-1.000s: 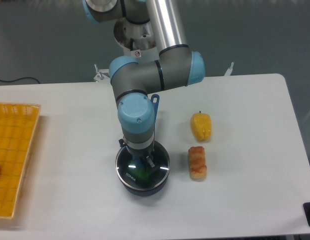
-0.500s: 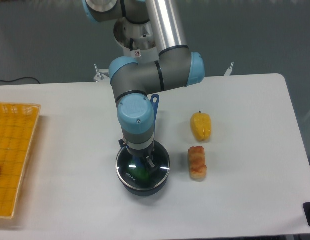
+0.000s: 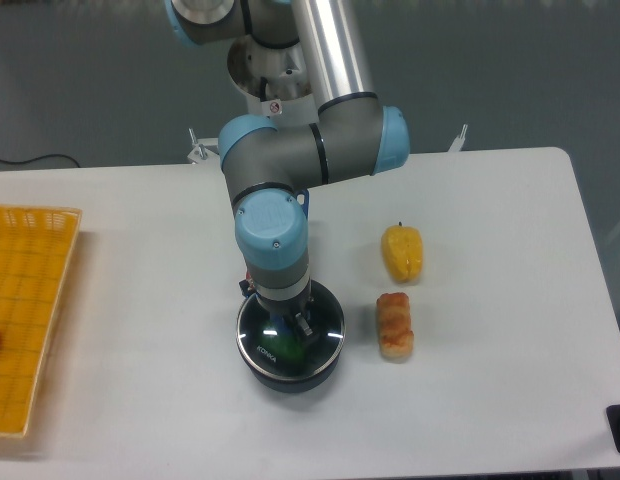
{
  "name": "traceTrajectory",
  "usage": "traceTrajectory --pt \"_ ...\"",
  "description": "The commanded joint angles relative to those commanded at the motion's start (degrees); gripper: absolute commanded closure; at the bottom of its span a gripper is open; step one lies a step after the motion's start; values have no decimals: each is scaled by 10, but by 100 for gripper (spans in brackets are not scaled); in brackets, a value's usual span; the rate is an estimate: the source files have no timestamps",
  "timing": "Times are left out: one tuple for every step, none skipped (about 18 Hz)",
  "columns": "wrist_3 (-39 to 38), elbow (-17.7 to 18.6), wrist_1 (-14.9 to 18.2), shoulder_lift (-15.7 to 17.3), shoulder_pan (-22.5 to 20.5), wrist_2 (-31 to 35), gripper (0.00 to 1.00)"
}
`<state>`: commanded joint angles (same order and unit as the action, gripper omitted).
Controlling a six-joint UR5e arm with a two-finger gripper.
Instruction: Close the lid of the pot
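Lid placement looks nearly finished from where we stand. Our gripper points straight down over the middle of the pot lid, and its dark fingers reach to about where the central knob should be. The wrist hides most of the grip, so we cannot tell whether the fingers are clamped on the knob or have parted from it.

Directly beneath the gripper, the glass disc lies flat and level, and its silver rim appears to match the outline of the pot, whose dark wall shows just below the rim on the near side. We see no gap between rim and wall, so we judge the lid to be resting on the pot, or very close to it. Something green shows through the glass, just under the fingers; what it is we cannot say. Behind the gripper, a sliver of the pot's blue handle shows beside the arm; the rest is hidden.

To the gripper's right in the picture lie an orange-and-white striped food item, near the pot but apart from it, and a yellow pepper farther back. Well off on the other side sits an orange basket, at the edge of the white table.

What seems left: confirm the lid is seated all round, part the fingers if they grip, and lift the arm clear without dragging the lid.
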<state>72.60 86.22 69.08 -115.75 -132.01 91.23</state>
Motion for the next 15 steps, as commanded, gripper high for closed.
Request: traceTrajectory --pt "-1 0 0 0 0 0 0" --pt "-3 0 0 0 0 0 0" --pt "-4 0 1 0 0 0 0" --pt "-4 0 1 1 0 -1 0" --pt "-4 0 1 2 0 -3 0" --pt "-5 0 1 2 -1 -4 0" --pt "-11 -2 -3 2 -1 -5 0" --pt "-13 -2 -4 4 -2 -5 0" --pt "-12 -3 -4 4 -3 -8 0" --pt "-11 -4 -4 6 -8 -13 0" --pt "-11 -4 -4 8 -13 -15 0" --pt "-5 -5 -4 12 -22 -19 0" --pt "-4 -10 -7 18 -32 -24 0" --pt "-2 -11 -13 18 -37 -25 0" --pt "1 -12 -18 19 -39 -25 0"
